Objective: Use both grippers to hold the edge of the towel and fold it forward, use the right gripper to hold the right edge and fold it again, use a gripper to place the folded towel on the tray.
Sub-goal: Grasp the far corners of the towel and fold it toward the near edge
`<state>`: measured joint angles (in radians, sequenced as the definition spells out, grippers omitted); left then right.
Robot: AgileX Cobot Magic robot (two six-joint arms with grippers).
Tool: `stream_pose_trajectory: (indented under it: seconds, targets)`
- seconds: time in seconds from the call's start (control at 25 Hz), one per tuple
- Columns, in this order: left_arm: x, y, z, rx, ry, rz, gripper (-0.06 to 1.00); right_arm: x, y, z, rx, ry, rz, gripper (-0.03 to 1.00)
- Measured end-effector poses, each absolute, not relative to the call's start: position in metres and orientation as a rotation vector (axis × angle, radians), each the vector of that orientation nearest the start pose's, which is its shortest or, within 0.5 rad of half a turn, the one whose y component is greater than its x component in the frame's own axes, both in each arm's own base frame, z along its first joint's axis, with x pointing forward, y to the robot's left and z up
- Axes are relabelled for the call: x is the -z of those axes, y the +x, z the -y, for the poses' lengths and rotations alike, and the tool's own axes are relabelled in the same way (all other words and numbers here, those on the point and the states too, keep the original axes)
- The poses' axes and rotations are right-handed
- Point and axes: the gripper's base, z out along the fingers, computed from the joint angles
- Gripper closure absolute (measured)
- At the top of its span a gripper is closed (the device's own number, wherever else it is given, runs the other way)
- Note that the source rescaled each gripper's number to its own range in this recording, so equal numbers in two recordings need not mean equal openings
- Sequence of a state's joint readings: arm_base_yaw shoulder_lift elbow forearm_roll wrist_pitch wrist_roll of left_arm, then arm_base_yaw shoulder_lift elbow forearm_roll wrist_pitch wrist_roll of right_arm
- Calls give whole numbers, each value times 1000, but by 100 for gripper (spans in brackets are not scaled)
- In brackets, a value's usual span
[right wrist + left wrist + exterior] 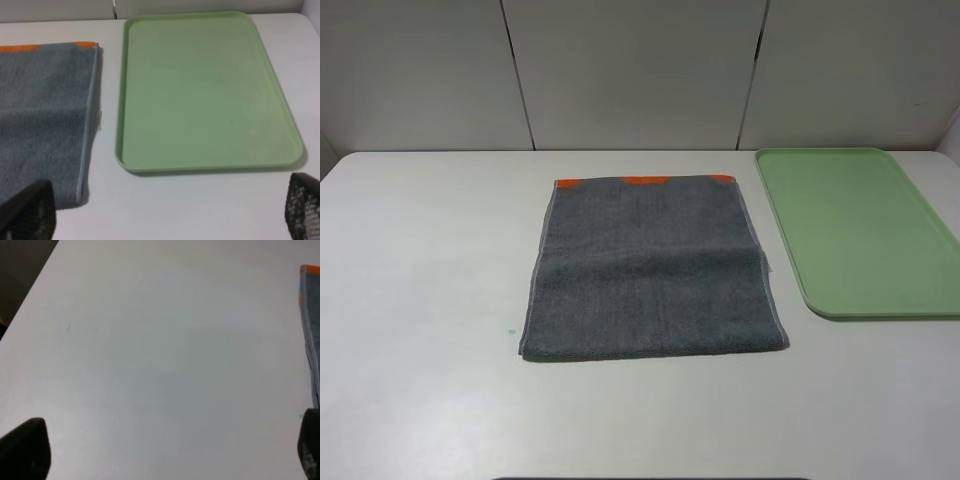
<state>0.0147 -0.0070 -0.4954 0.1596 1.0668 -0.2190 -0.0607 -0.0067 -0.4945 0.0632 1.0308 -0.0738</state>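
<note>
White table (420, 300) holds the towel (650, 270) spread flat at its middle, orange band at the far edge, with the tray (860, 230) just to its right. The left gripper (167, 452) hangs wide open left of the towel's left edge. The right gripper (165, 215) hangs wide open to the right of the towel's near right corner.

Dark grey square terry towel (650, 275), broken orange band along one end, pale hems. Beside it, plain pale green rectangular plastic tray (850, 230). White table (420, 300).
</note>
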Motion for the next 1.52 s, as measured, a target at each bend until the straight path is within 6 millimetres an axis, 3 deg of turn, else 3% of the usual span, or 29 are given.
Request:
stream_pose_trajectory:
  seconds: [1.52]
  targets:
    - [-276,-6,-13,-63,-246,-2023,-6,-278,-4,-5,9,-15,-2011,-3]
